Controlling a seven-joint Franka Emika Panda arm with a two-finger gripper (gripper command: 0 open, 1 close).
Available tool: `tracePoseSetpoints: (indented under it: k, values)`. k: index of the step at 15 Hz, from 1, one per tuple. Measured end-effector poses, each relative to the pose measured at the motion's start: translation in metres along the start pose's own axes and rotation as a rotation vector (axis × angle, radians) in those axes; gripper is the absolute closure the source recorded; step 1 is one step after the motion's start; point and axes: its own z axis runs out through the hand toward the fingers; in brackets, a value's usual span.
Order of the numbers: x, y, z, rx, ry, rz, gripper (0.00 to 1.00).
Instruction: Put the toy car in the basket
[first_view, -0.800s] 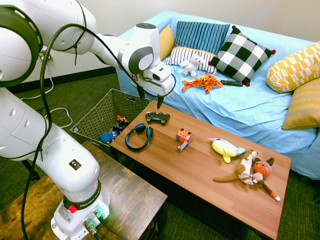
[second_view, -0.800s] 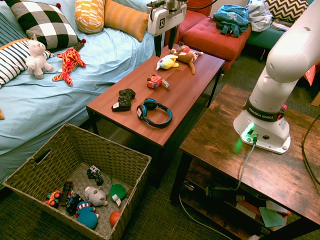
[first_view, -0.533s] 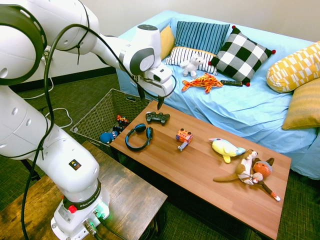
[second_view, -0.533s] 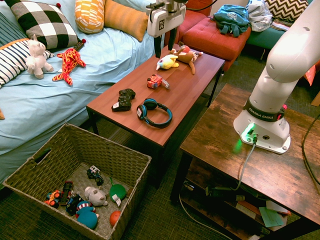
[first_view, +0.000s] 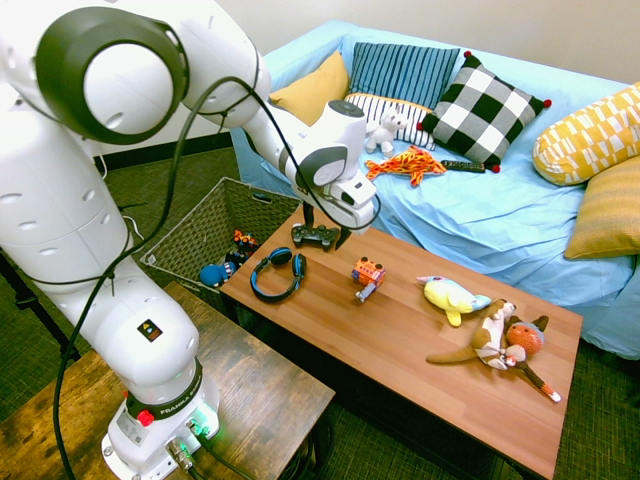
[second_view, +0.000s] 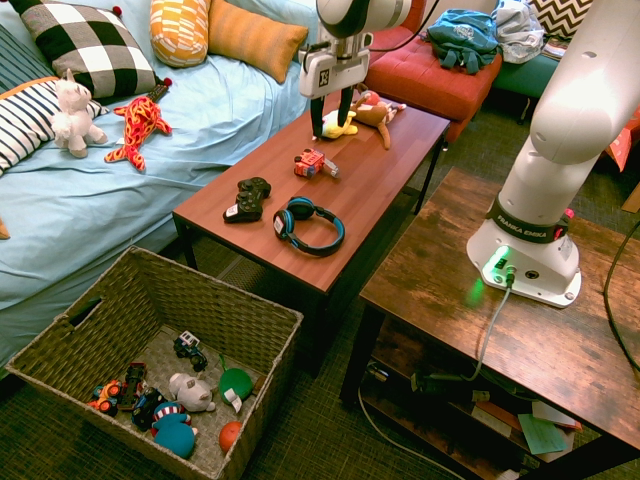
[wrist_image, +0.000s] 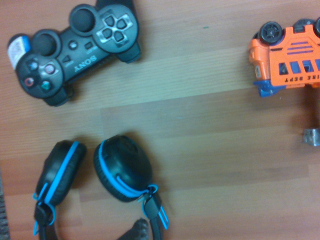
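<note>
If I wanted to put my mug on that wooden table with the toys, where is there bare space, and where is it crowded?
Bare wood lies between the headphones and the orange toy car, and between that car and the yellow plush. It's crowded where the yellow plush, brown plush and orange-headed toy bunch together.

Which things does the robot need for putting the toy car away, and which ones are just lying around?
For the job:
- orange toy car
- woven basket
- open gripper

Just lying around:
- black game controller
- blue-and-black headphones
- yellow plush toy
- orange plush fish
</note>
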Motion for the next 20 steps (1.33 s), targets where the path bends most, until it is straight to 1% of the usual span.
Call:
tracePoseSetpoints:
  k: [3,5,8,11,13,14,16,20]
  values:
    - [0.034,0.0,0.042,-0.038,-0.045,0.064,0.0]
    - [0.052,0.01,0.065,-0.073,-0.071,0.122,0.0]
    - [0.074,0.016,0.084,-0.088,-0.112,0.177,0.0]
    - [0.109,0.018,0.103,-0.117,-0.143,0.229,0.0]
    - [0.127,0.012,0.117,-0.138,-0.174,0.241,0.0]
    - [0.135,0.009,0.125,-0.149,-0.192,0.241,1.0]
    - [0.147,0.004,0.139,-0.166,-0.212,0.24,1.0]
    - [0.156,-0.002,0.155,-0.176,-0.249,0.223,1.0]
